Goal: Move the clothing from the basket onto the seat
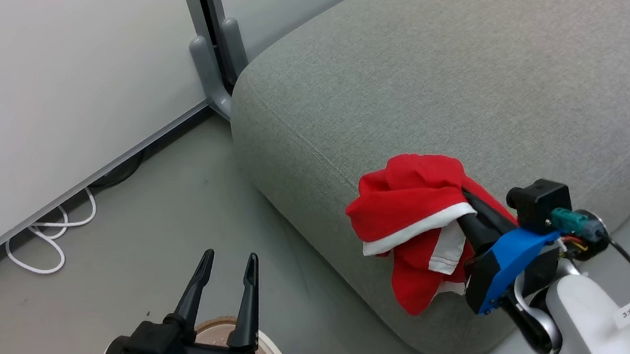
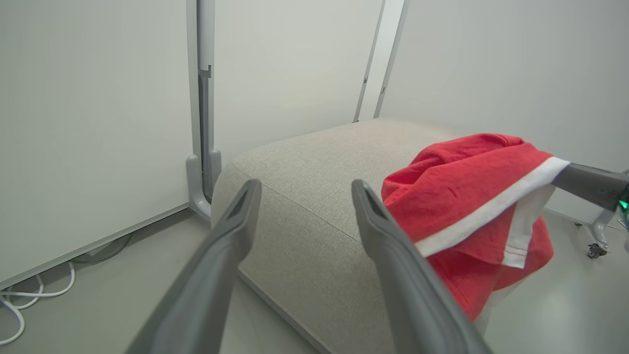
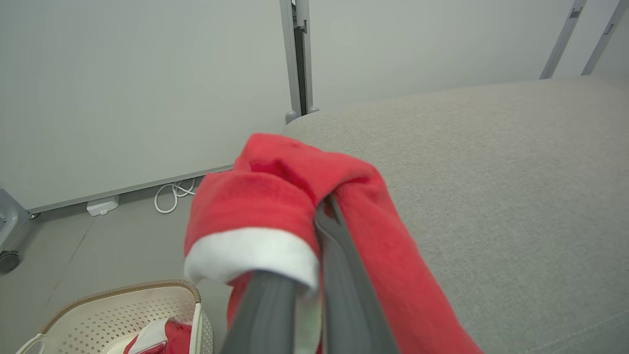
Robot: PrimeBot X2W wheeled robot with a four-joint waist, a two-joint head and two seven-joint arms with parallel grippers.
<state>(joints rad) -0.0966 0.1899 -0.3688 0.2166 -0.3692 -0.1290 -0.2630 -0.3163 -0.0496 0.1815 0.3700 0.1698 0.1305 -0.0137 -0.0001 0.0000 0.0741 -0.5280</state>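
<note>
My right gripper (image 1: 470,201) is shut on a red garment with white trim (image 1: 415,213), one piece of the clothing, held just above the front edge of the grey seat (image 1: 487,59). The cloth drapes over the fingers and hangs down the cushion's front. From the right wrist, the shut gripper (image 3: 327,209) is wrapped in the red garment (image 3: 275,196) over the seat (image 3: 491,172). The basket (image 3: 123,305) stands on the floor below with a second red garment (image 3: 167,337) inside. My left gripper (image 1: 230,256) is open above the basket (image 1: 218,322), nothing between its fingers (image 2: 231,231).
A white cable (image 1: 51,233) lies coiled on the floor by the white wall panels. A grey post foot (image 1: 211,63) stands at the seat's far corner. Grey floor lies between the basket and the seat. A caster (image 2: 594,250) shows on the floor beyond the seat.
</note>
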